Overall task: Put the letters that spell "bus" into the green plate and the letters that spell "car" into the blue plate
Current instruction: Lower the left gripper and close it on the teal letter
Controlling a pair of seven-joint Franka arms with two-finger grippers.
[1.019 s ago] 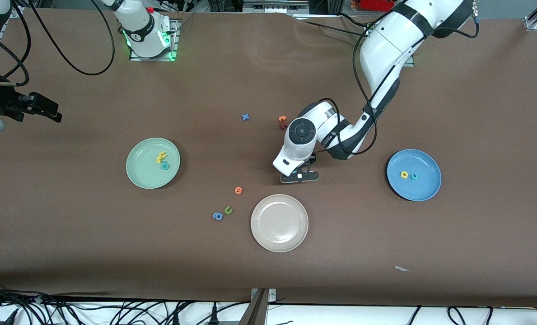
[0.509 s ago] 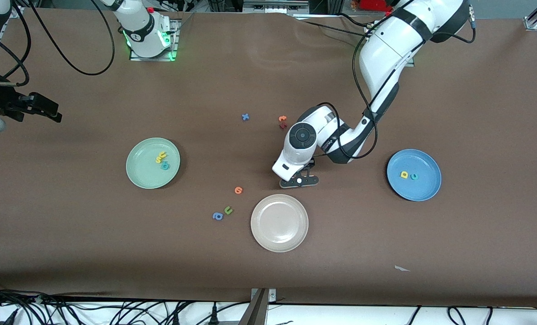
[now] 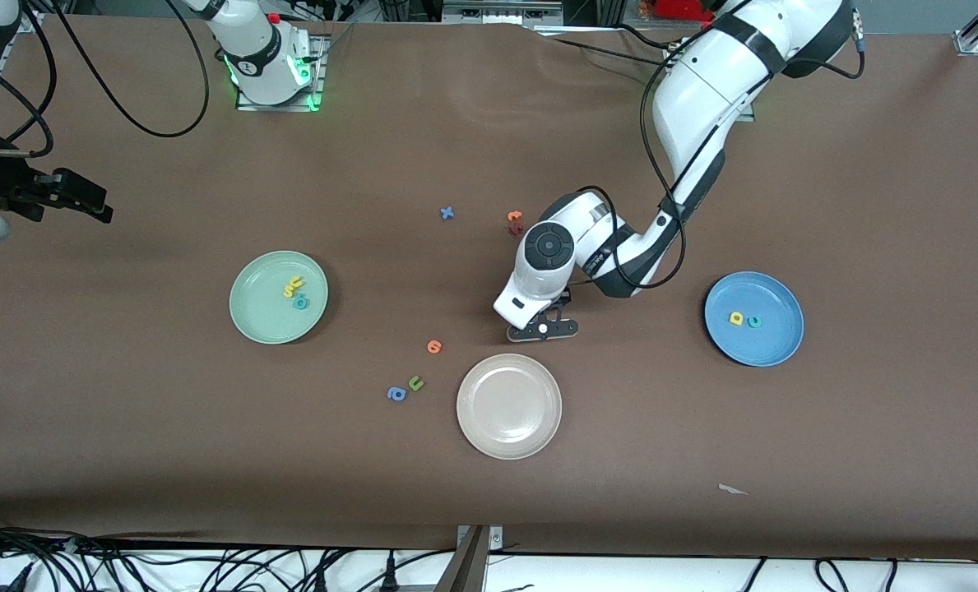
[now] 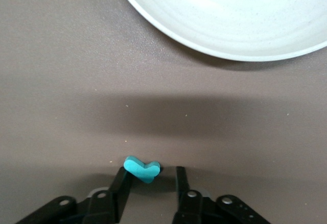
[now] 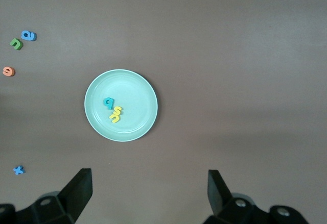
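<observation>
- Left hand [image 4: 153,175] is narrowing around the teal "r" [image 4: 142,168] on the worktop [image 3: 702,460] beside the beige plate [image 3: 509,405], to grip it for the blue plate [image 3: 753,319]
- Right hand [image 5: 148,193] is waiting wide open, high above the table, clear of the green plate [image 5: 121,105], leaving room

Beige-white plate [image 3: 509,406], near it orange [image 3: 434,346], green [image 3: 415,382], blue letters [image 3: 396,394].

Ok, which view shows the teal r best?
The left wrist view: the teal r sits on the table between the left gripper's fingers. The front view hides it under that arm; the right wrist view misses it.
</observation>
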